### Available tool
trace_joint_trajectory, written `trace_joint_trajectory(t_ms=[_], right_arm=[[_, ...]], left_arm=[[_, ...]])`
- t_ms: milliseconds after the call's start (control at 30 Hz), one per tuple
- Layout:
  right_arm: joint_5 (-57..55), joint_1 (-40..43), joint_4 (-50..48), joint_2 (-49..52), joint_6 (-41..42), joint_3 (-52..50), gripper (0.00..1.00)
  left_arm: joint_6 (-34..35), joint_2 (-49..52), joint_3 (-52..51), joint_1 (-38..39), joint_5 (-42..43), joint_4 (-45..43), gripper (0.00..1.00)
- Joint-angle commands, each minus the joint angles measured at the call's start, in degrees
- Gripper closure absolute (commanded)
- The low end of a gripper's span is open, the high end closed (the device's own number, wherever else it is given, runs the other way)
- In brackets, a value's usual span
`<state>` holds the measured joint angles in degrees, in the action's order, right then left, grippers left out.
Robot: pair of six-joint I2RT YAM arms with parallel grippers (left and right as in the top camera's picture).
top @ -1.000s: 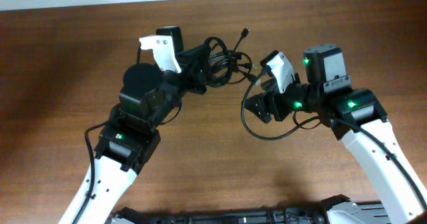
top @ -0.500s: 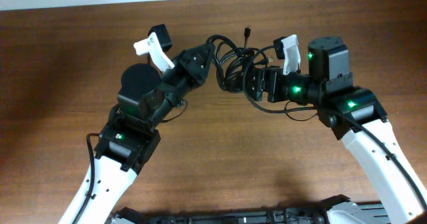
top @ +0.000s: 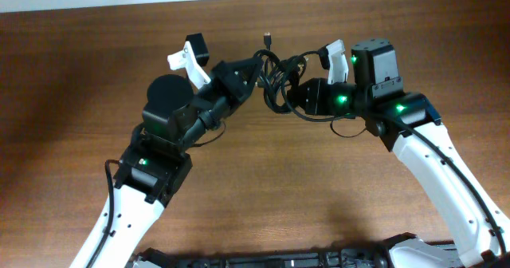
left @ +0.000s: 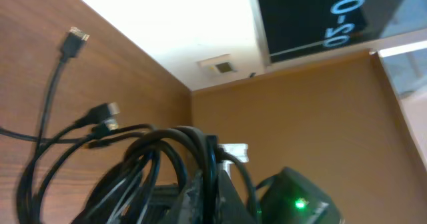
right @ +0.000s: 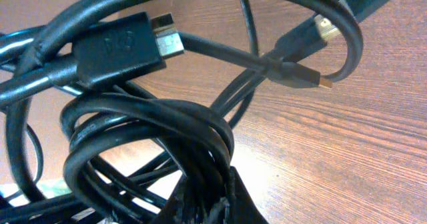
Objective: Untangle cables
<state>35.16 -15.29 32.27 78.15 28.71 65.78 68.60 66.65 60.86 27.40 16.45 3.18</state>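
Overhead, the cables (top: 275, 75) are a black tangle of loops above the table (top: 263, 180), slung between two arms reaching inward. The left gripper (top: 249, 72) and right gripper (top: 293, 92) are clamped on opposite sides of the tangle. Left wrist: loops bunch over the closed jaws and plug ends (left: 75, 37) trail left. Right wrist: thick coils are pinched at the jaws, with a broad plug (right: 127, 47) above.
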Motion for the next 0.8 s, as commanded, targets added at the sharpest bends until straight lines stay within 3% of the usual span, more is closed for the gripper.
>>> trace_joint_trajectory(t_ms=[0, 67, 200, 233, 267, 400, 600, 767], right_arm=[[-1.14, -0.02, 0.31, 0.87, -1.31, 0.02, 0.96], [-1.14, -0.02, 0.28, 0.87, -1.44, 0.02, 0.96], [-1.14, 0.0, 0.26, 0.85, -1.44, 0.02, 0.96], [-1.16, 0.04, 0.26, 0.74, -1.46, 0.02, 0.96], [-1.33, 0.04, 0.17, 0.48, -2.29, 0.04, 0.96], [-1.36, 2.16, -0.39, -1.07, -2.73, 0.04, 0.96], [0.79, 6.03, -3.08, -4.11, -2.71, 0.04, 0.96], [6.29, 5.92, -6.1, -4.83, -2.78, 0.04, 0.96]], left_arm=[[-2.51, -0.66, 0.79, -0.42, -7.04, 4.81, 0.72], [-2.51, -0.66, 0.79, -1.31, -7.28, 7.48, 0.64], [-2.54, -0.66, 0.79, -1.38, -7.28, 8.11, 0.64], [-3.26, -0.66, 0.79, -1.38, -7.3, 8.37, 0.54], [-9.05, -0.66, 0.79, -1.38, -7.21, 8.46, 0.35], [-26.21, -0.66, 0.79, -1.38, -2.08, 11.52, 0.13], [-28.85, -0.66, 0.79, -1.31, -1.07, 19.15, 0.09], [-28.81, -0.66, 0.79, -1.31, 0.52, 16.61, 0.08]])
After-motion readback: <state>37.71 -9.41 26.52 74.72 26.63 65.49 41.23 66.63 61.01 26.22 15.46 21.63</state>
